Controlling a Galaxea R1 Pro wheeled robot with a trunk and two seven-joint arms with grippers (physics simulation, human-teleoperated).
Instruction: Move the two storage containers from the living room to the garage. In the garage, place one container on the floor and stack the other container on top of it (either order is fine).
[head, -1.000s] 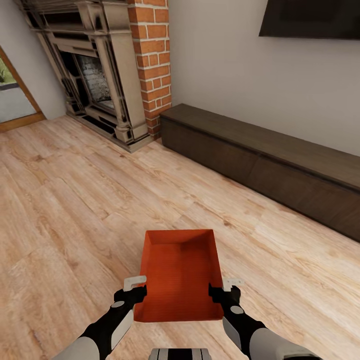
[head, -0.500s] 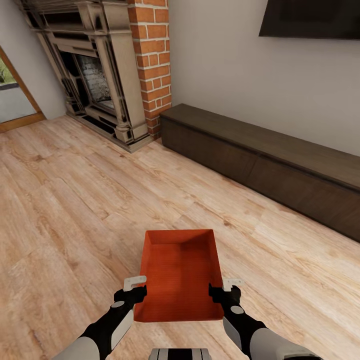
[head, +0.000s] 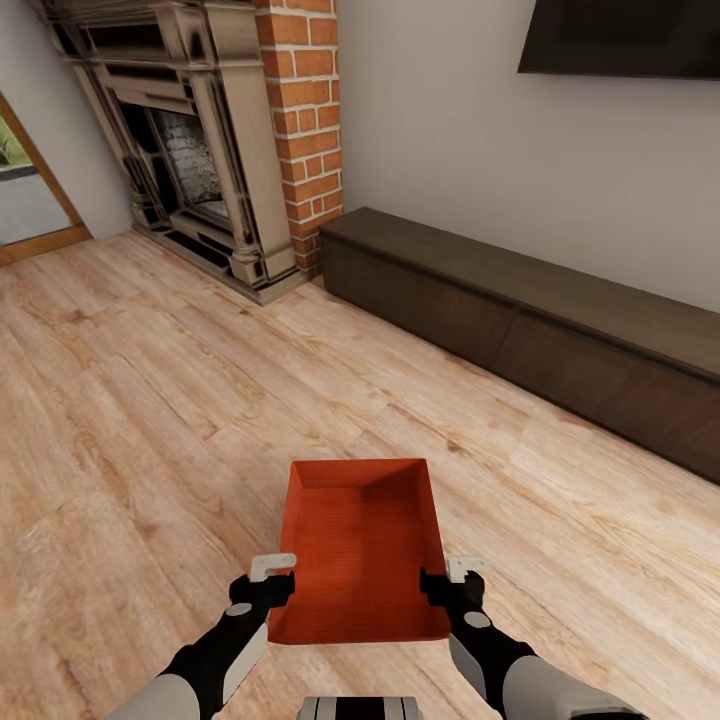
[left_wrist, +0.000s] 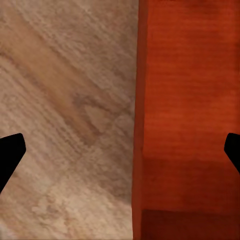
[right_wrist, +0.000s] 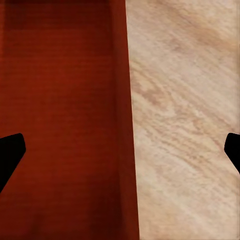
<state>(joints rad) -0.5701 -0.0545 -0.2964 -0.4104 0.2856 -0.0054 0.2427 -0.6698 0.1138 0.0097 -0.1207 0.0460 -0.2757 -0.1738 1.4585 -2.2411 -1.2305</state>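
Head view: one storage container, orange-red and empty, sits low in front of the robot over the light wood floor of the living room, with the brick fireplace, the black TV and the long dark bench beyond. The left gripper is at the bin's left wall and the right gripper at its right wall, each near the bin's close end. Whether the bin rests on the planks or hangs just above them is hard to judge from this angle.

Left wrist view: the container's wall runs between the two dark fingers, which stand wide apart, released around the wall, not clenched on it.

Right wrist view: the same, the bin wall straddled by spread fingers, nothing pinched.

So the task looks barely begun: this bin is not yet gripped, and the carrying to the garage and the stacking are all left.
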